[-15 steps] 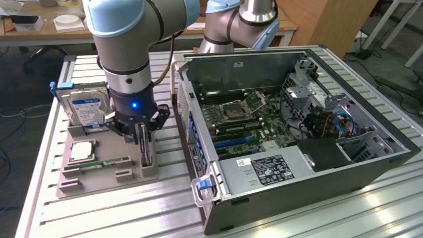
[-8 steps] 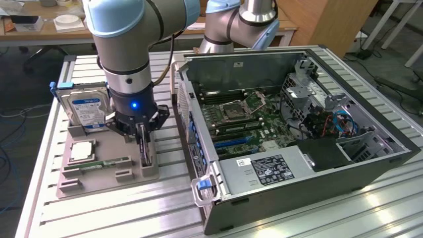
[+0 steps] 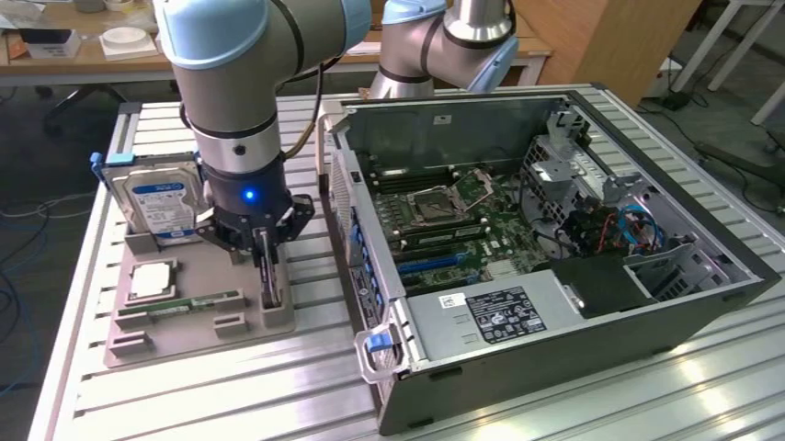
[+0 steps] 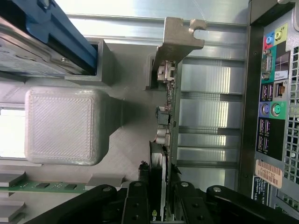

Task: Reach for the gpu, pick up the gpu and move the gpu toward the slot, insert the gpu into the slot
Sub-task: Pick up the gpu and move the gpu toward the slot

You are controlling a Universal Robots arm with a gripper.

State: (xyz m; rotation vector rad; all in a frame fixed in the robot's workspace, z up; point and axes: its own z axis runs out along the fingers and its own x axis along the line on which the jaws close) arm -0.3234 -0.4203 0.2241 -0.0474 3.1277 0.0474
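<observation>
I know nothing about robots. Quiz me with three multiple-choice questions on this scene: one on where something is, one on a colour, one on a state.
1. Where is the gpu?
A) in the slot
B) standing in the tray
C) flat on the table

2. What colour is the hard drive label?
A) red
B) blue
C) yellow

3. The case is:
A) open
B) closed
C) upside down

Answers:
1 B, it stands on edge in the tray.
2 B, the label is blue.
3 A, its motherboard lies exposed.
</observation>
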